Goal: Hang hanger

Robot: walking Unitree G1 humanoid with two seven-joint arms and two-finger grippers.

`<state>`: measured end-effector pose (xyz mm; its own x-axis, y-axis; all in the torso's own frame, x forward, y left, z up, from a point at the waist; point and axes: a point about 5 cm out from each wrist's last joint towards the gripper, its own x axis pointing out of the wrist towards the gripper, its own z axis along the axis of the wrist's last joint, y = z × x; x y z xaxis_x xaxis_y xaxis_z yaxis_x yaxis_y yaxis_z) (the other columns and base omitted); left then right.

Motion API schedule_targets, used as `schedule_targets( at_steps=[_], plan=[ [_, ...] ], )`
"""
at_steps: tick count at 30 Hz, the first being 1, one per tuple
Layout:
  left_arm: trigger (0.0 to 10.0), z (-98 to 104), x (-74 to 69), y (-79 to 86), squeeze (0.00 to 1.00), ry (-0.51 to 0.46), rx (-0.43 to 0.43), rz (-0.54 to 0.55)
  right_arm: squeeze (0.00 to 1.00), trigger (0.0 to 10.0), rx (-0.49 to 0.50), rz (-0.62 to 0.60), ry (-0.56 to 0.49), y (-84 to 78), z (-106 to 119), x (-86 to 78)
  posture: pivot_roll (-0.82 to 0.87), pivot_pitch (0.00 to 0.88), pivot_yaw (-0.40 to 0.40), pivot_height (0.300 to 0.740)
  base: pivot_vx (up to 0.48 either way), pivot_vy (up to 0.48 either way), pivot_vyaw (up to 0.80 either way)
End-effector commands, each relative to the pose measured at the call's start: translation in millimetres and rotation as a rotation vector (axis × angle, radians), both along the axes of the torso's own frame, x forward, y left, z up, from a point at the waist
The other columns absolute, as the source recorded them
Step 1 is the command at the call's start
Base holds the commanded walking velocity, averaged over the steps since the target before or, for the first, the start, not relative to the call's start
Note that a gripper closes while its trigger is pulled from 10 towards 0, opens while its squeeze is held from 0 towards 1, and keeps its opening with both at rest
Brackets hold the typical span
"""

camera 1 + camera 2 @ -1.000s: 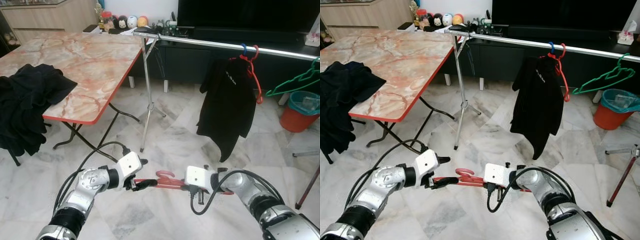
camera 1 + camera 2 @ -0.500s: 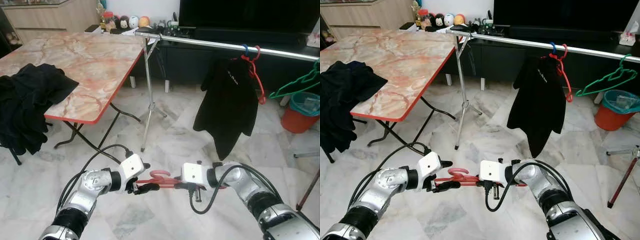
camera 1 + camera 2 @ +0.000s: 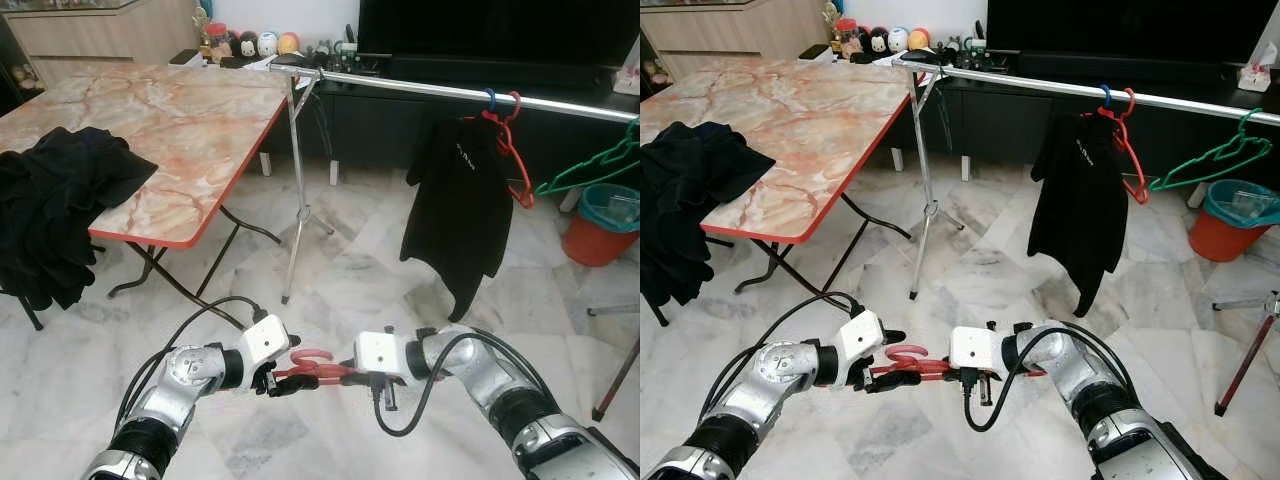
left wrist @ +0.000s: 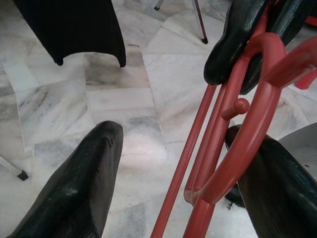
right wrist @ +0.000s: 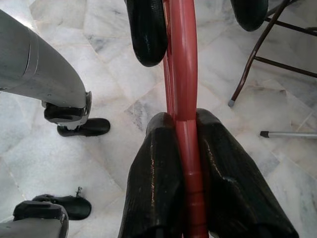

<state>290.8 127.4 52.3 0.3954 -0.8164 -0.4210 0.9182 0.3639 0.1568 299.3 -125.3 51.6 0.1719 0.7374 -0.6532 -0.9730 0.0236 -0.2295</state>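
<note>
A red hanger lies level, low over the marble floor in front of me. My right gripper is shut on its bar, and the fingers clamp it from both sides. My left gripper is open around the hook end; the hook leans on one finger. In the left eye view the left gripper and right gripper nearly meet. Further ahead runs a silver rail with a black garment on a red hanger and a green hanger.
A marble-top folding table with a heap of black clothes stands on the left. The rail's tripod pole stands beside it. An orange bin sits at the far right. A metal leg slants at the right edge.
My right gripper has carried the hanger leftward, so the two grippers are closer together. The black garment on the rail has swung slightly.
</note>
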Motion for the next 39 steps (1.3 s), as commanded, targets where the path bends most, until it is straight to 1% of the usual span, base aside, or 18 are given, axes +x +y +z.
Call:
schedule_targets(
  at_steps=[1, 2, 3, 4, 6, 7, 8, 11, 17, 20, 28, 39],
  plan=[
    [5.4, -1.4, 0.6, -0.7, 0.00, 0.000, 0.019, -0.012, 0.00, 10.0, 0.013, 0.013, -0.021, 4.8, 5.0, 2.2, 0.03, 0.000, 0.035, 0.740, 0.000, 0.000, 0.00],
    [5.4, -1.7, 0.6, -0.7, 0.00, 0.001, 0.020, -0.011, 0.00, 10.0, 0.015, 0.012, -0.023, 4.9, 5.2, 2.4, 0.03, 0.000, 0.035, 0.740, 0.000, 0.000, 0.00],
    [6.2, -2.9, 0.4, -0.6, 0.00, 0.003, 0.023, -0.010, 0.00, 10.0, 0.015, 0.012, -0.022, 5.0, 5.4, 2.5, 0.02, 0.000, 0.035, 0.740, 0.000, 0.000, 0.00],
    [5.6, -4.5, -0.2, -0.2, 0.00, 0.006, 0.027, -0.007, 0.00, 10.0, 0.013, 0.014, -0.021, 5.4, 5.2, 2.2, 0.02, 0.000, 0.035, 0.740, 0.000, 0.000, 0.00],
    [3.6, -5.4, -0.4, -0.2, 0.00, 0.008, 0.027, -0.007, 0.00, 10.0, 0.013, 0.014, -0.021, 5.7, 5.8, 2.4, 0.02, 0.000, 0.035, 0.740, 0.000, 0.000, 0.00],
    [0.2, -5.4, -0.5, -0.3, 0.00, 0.009, 0.026, -0.008, 0.00, 10.0, 0.012, 0.015, -0.021, 5.6, 6.1, 2.4, 0.02, 0.000, 0.035, 0.740, 0.000, 0.000, 0.00],
    [0.0, -6.0, -0.7, -0.5, 0.00, 0.011, 0.025, -0.008, 0.00, 10.0, 0.011, 0.013, -0.023, 5.0, 5.8, 2.5, 0.02, 0.000, 0.036, 0.740, 0.000, 0.000, 0.00],
    [0.0, -6.6, -0.8, -0.8, 0.00, 0.007, 0.035, -0.014, 0.00, 10.0, 0.003, -0.001, -0.035, 2.9, 5.5, 4.4, 0.02, 0.000, 0.036, 0.740, 0.000, 0.000, 0.00],
    [0.0, -5.9, 0.2, -1.8, 0.00, 0.005, 0.027, -0.009, 0.00, 10.0, 0.005, -0.005, -0.041, 3.5, 7.0, 5.9, 0.02, 0.000, 0.033, 0.740, 0.000, 0.000, 0.00],
    [0.0, -7.4, -0.2, -1.8, 0.00, -0.003, 0.041, -0.013, 0.00, 10.0, -0.002, -0.006, -0.037, 4.2, 3.7, 3.9, 0.02, 0.000, 0.032, 0.740, 0.000, 0.000, 0.00],
    [0.0, -6.4, 1.0, 0.3, 0.00, -0.008, 0.036, -0.007, 0.00, 10.0, 0.006, -0.010, -0.033, 3.4, 2.5, 2.5, 0.02, 0.000, 0.031, 0.740, 0.000, 0.000, 0.00],
    [0.0, -5.1, 2.3, 0.5, 0.00, -0.017, 0.033, -0.011, 0.00, 10.0, 0.010, -0.034, -0.039, 1.0, 5.6, 6.8, 0.02, 0.000, 0.029, 0.740, 0.000, 0.000, 0.00]
  ],
)
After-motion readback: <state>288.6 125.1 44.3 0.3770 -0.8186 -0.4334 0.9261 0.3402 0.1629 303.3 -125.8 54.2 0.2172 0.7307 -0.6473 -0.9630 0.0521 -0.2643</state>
